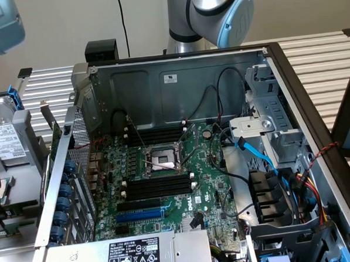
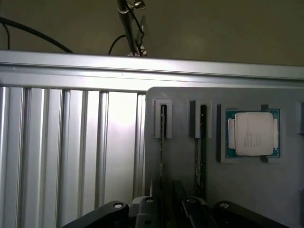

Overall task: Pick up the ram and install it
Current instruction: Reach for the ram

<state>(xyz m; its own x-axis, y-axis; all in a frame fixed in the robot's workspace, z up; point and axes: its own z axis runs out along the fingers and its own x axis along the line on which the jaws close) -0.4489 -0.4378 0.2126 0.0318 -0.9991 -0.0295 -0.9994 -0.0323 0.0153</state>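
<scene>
Two ram sticks stand on edge in the slots of a grey holder tray in the wrist view, one ram in line with my gripper and another beside it. My gripper hovers close over the near end of the first stick. Its fingers stand apart and hold nothing, so it is open. In the exterior view the open computer case shows the motherboard with black memory slots below the processor socket and more slots above it.
A processor chip sits in the same tray. Ribbed aluminium tabletop lies beside the tray. In the case are a blue expansion slot, blue data cables, a power supply and a drive cage. The arm's elbow hangs behind the case.
</scene>
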